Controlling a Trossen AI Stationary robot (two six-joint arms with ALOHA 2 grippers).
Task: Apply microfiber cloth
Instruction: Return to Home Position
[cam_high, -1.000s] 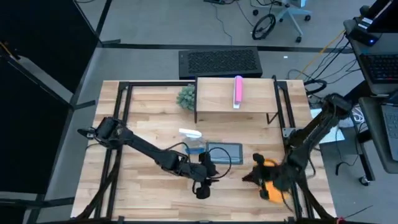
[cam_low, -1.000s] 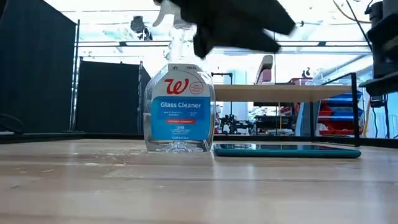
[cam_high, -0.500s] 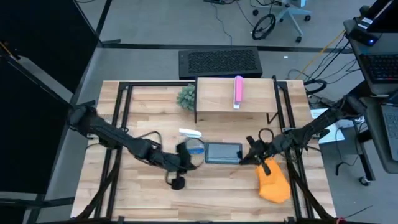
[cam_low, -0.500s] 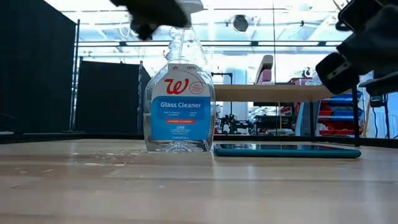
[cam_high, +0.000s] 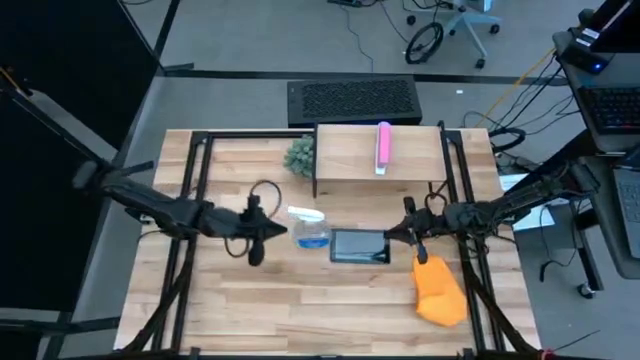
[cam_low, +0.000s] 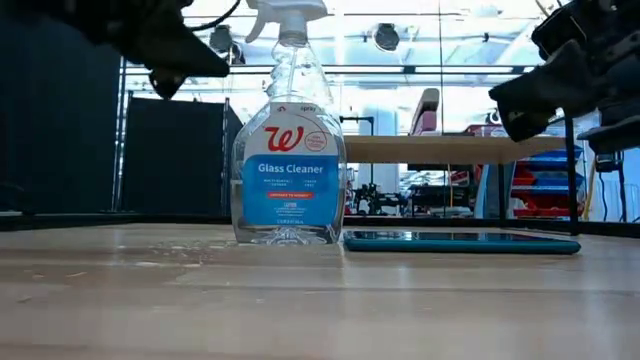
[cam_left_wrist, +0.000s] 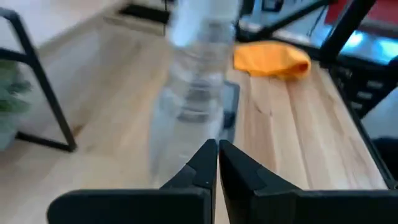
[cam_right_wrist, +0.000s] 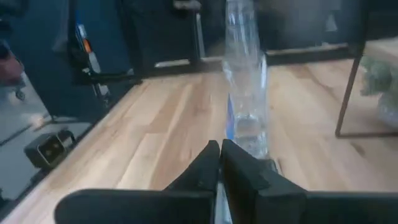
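Both grippers are pinched together on nothing. The microfiber cloth (cam_high: 440, 293) lies flat just beside my right gripper (cam_high: 400, 235), its long axis running away from that wrist. The left gripper (cam_high: 276, 233) sits well apart, beyond the tablet (cam_high: 360, 246) and spray bottle (cam_high: 310, 233). Neither my right wrist view nor the low view shows the cloth.

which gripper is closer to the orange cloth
The right gripper, by the tablet near the orange cloth; the left gripper is beyond the spray bottle.

A glass-cleaner spray bottle (cam_low: 289, 150) stands upright just beside a flat dark tablet (cam_low: 460, 241).
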